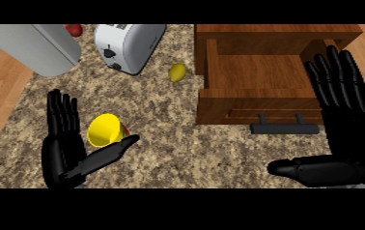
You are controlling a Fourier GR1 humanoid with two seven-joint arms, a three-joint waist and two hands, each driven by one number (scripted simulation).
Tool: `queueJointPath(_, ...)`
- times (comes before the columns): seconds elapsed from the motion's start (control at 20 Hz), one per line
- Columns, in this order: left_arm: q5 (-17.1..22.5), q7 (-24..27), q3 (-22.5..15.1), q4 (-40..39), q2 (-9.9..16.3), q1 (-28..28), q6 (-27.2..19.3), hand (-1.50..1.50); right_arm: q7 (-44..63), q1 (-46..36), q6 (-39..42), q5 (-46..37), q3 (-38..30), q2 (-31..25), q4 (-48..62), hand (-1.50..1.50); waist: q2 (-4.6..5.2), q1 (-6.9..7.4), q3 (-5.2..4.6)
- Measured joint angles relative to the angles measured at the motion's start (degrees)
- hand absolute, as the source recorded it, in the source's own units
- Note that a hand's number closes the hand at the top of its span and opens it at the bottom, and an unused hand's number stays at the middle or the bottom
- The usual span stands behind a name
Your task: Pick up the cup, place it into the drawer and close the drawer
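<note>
Yellow cup (104, 129) tipped, mouth toward viewer.

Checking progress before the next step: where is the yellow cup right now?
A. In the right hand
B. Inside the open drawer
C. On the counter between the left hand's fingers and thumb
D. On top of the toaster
C: the yellow cup sits on the granite counter beside the open left hand, while the wooden drawer stands open with no cup in it.
</note>
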State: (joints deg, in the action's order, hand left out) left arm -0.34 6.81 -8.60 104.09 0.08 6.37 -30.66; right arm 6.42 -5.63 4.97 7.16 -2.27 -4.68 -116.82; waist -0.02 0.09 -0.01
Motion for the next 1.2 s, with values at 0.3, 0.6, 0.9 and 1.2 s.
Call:
queueJointPath(0.3, 4.2, 7.0, 3.7, -7.6, 0.1, 0.7, 2.8, -1.5, 1.2, -0.4, 0.4, 0.3, 0.1, -0.2, -0.5, -1.5, 0.0, -0.04, -0.01)
queueJointPath(0.6, 8.1, 13.9, 5.0, -15.5, 0.0, 0.7, 4.4, -1.5, 1.4, -0.1, 0.6, 0.1, 0.3, 0.0, -1.0, -1.5, 0.0, -0.07, 0.0)
queueJointPath(0.9, 10.4, 17.8, 7.4, -21.1, 0.4, 0.5, 7.5, -1.5, 1.6, 1.0, 0.6, -0.5, 1.2, 0.5, -2.1, -1.5, 0.0, -0.08, 0.0)
queueJointPath(1.2, 12.8, 23.5, 11.1, -28.9, 0.4, -1.8, 10.3, -1.5, 3.2, 0.8, 0.3, -0.5, 1.7, 0.9, -3.6, -1.5, 0.0, -0.12, -0.02)
